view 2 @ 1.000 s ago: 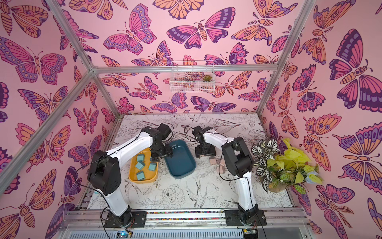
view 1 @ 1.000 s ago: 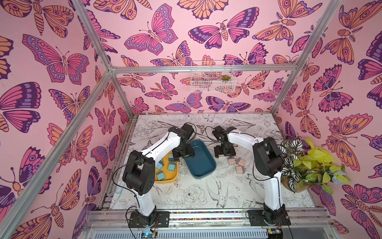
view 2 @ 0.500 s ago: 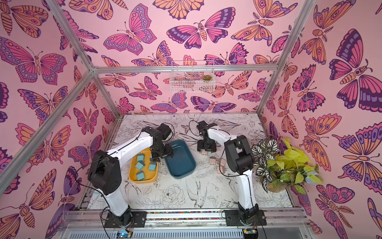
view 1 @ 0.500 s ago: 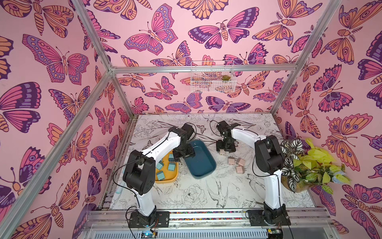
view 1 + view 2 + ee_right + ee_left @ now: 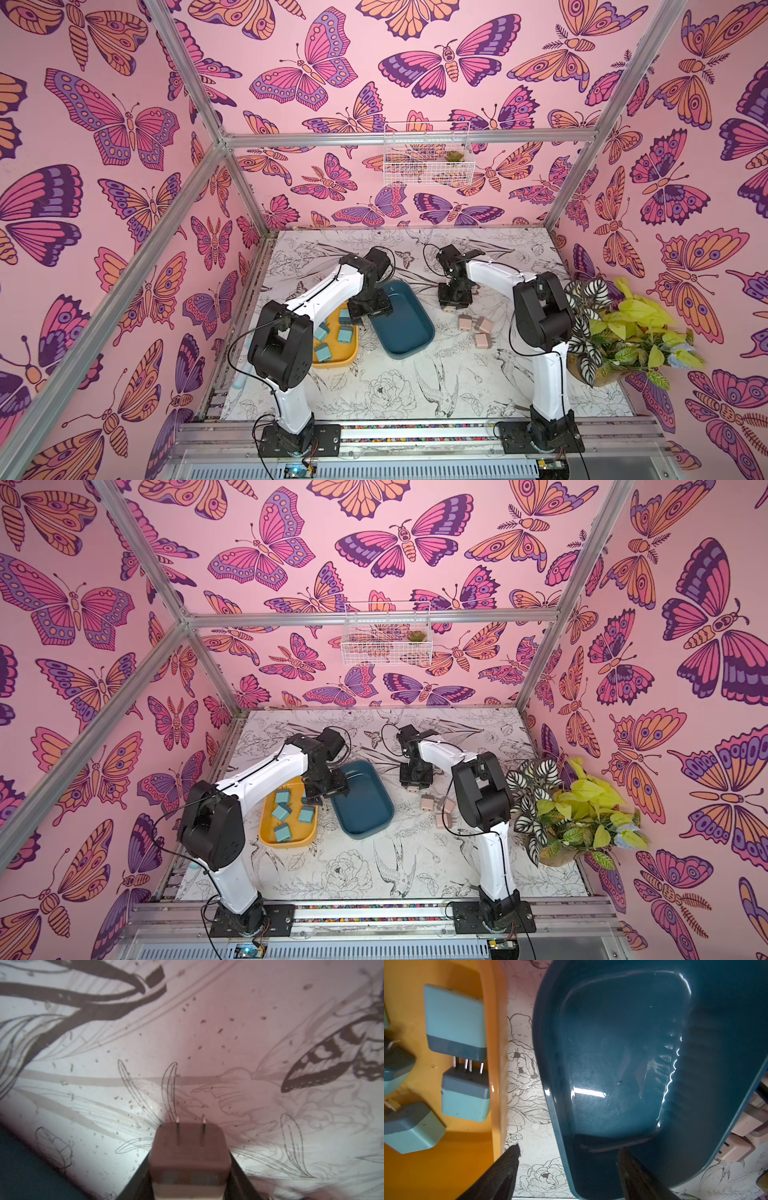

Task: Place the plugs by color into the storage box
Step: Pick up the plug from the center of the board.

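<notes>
R gripper (image 5: 189, 1167) is clamped on one pink plug (image 5: 187, 1147), prongs pointing outward, just beside the blue tray (image 5: 415, 353) — tray empty. L gripper (image 5: 569, 1149) has its fingers apart, astride that tray's wall. Risk: the grip looks to sit near the plug's back end, so it may twist or slip in transit — and the arms could clash over the tray.
</notes>
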Robot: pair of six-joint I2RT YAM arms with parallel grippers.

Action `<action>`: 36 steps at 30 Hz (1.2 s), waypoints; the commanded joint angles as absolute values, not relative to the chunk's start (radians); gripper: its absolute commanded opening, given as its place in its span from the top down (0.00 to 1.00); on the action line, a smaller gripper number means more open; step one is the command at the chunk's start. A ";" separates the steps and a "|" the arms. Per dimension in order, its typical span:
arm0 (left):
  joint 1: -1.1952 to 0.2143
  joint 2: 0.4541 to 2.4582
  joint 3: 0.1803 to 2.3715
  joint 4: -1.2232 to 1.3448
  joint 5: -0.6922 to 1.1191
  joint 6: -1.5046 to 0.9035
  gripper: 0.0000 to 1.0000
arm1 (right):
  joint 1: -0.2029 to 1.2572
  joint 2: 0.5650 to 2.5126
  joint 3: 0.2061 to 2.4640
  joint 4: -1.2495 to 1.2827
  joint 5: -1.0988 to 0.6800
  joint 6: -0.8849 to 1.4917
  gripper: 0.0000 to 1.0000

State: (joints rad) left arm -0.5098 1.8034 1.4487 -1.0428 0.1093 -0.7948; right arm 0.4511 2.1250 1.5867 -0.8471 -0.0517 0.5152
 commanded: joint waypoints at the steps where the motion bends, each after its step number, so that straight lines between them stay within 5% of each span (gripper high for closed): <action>1: -0.506 1.820 1.457 -1.048 0.109 -0.802 0.23 | 0.459 2.094 1.579 -0.847 -0.125 0.483 0.58; 21: -0.467 1.696 1.410 -1.047 0.011 -0.842 0.23 | 0.653 1.717 1.415 -0.679 0.008 0.266 0.59; 36: -0.370 1.534 1.315 -1.064 -0.034 -0.841 0.24 | 0.824 1.867 1.457 -0.453 0.100 0.255 0.58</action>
